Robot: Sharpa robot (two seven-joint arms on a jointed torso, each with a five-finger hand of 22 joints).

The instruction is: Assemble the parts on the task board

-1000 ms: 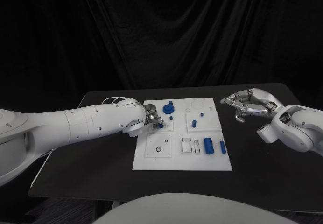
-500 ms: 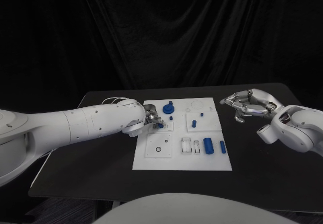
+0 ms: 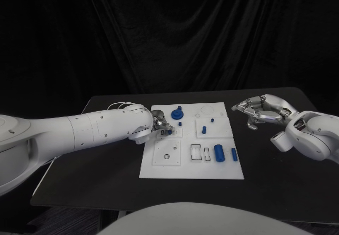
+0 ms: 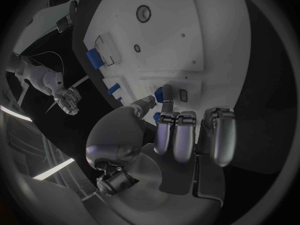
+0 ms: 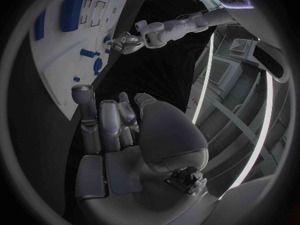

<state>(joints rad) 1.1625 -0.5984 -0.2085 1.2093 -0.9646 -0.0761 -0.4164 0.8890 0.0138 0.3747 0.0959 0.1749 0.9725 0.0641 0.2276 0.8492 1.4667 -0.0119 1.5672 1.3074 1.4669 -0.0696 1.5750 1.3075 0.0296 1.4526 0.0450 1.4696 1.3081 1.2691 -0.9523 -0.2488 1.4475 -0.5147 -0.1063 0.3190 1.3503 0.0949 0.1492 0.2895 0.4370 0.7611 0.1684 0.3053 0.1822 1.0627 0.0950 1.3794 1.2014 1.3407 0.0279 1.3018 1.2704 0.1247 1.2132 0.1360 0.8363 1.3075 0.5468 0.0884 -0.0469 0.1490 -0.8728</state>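
The small blue part sits pinched between the thumb and a fingertip of the left hand, right over the task board, at about ten o'clock from the board's middle in the head view. The left wrist view shows the part low against the board's white face, next to a small rectangular recess; whether it already touches the surface I cannot tell.

So the step in hand looks like seating this one piece — the approach is done, the insertion is not. The next move probably calls for a fine alignment of the part over its seat, then a straight push down and a release, with the other fingers kept off the neighbouring pieces.

Around it on the board: a round blue knob at twelve o'clock, a short blue peg just right of centre, a blue cylinder and a slim blue bar at about four o'clock, and a small dark ring at seven o'clock.

The right hand hangs off the board at two o'clock, above the black table, its fingers curled in and holding nothing — idle for now.
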